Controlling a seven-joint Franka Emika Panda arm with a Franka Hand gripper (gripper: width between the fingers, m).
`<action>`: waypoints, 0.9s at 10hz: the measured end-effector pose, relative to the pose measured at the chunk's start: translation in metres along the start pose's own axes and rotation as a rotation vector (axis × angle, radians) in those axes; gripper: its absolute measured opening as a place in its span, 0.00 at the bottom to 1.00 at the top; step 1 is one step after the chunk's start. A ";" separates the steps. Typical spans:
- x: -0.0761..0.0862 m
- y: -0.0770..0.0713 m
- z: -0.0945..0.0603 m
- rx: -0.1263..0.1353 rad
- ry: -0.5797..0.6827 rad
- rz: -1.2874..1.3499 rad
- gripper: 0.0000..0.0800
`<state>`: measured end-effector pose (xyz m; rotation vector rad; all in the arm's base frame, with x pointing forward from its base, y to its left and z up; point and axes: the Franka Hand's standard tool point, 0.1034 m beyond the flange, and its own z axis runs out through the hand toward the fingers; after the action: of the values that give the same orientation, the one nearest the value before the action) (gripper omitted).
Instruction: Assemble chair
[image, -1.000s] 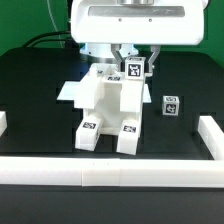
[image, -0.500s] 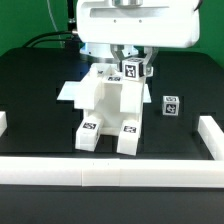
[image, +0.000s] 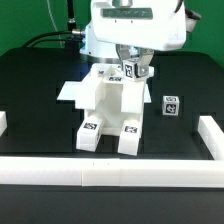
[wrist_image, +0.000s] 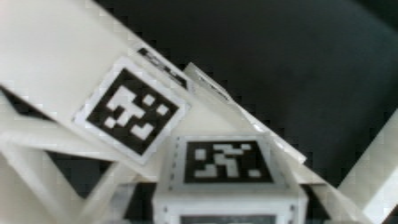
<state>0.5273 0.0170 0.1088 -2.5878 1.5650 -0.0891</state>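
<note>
A: Looking at the exterior view, I see the gripper (image: 133, 67) pinching a tagged block (image: 132, 73) at the top of the chair (image: 105, 108), jaws closed against its two sides.

B: Where is the chair?

A: Mid-way across the black table (image: 35, 110), behind the front rail (image: 110, 170). A small tagged block (image: 171, 106) sits apart on the exterior view's right. My wrist view shows blurred tags (wrist_image: 128, 108) on white parts.
</note>
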 end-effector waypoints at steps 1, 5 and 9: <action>0.000 0.000 0.000 0.002 -0.002 0.036 0.34; -0.004 -0.002 0.001 0.004 -0.007 0.046 0.63; -0.007 -0.006 -0.001 0.005 -0.005 -0.222 0.81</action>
<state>0.5297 0.0258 0.1105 -2.7449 1.2688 -0.1059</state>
